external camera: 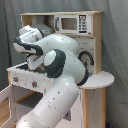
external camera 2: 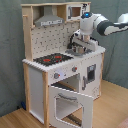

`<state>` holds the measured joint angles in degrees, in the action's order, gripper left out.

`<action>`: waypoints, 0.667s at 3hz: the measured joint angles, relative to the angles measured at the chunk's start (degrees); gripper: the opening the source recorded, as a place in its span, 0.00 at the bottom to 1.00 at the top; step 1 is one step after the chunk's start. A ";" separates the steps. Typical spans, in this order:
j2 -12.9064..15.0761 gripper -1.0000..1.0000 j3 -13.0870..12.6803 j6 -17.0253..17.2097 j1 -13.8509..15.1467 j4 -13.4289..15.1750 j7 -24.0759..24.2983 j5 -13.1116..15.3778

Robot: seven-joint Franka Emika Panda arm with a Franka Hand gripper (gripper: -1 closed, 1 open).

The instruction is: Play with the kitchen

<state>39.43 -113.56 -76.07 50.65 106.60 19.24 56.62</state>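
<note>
The kitchen [external camera 2: 60, 75] is a tall white and light-wood toy with a grey hood [external camera 2: 49, 18], a pegboard back [external camera 2: 50, 40], a red-ringed stove [external camera 2: 52, 59] and a grey sink [external camera 2: 78, 50]. Its oven door [external camera 2: 70, 103] hangs open toward the front. Two knobs [external camera 2: 56, 76] sit on the front panel. My arm reaches in from the second exterior view's right, and my gripper [external camera 2: 79, 45] points down just above the sink, beside the black faucet [external camera 2: 74, 37]. In the first exterior view the kitchen [external camera: 75, 22] stands behind my arm, whose bulk hides the countertop and the gripper.
A microwave [external camera: 70, 23] sits in the kitchen's upper shelf. A rounded side shelf [external camera: 100, 80] juts out at the first exterior view's right. A grey curtain [external camera 2: 10, 55] hangs behind the kitchen, above a wooden floor [external camera 2: 112, 107].
</note>
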 joint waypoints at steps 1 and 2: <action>0.20 0.00 -1.92 -0.03 4.55 0.31 3.09 0.00; 0.45 0.00 -3.26 0.08 9.45 1.13 5.80 0.00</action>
<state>39.88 -116.82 -76.00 60.09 107.74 25.04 56.62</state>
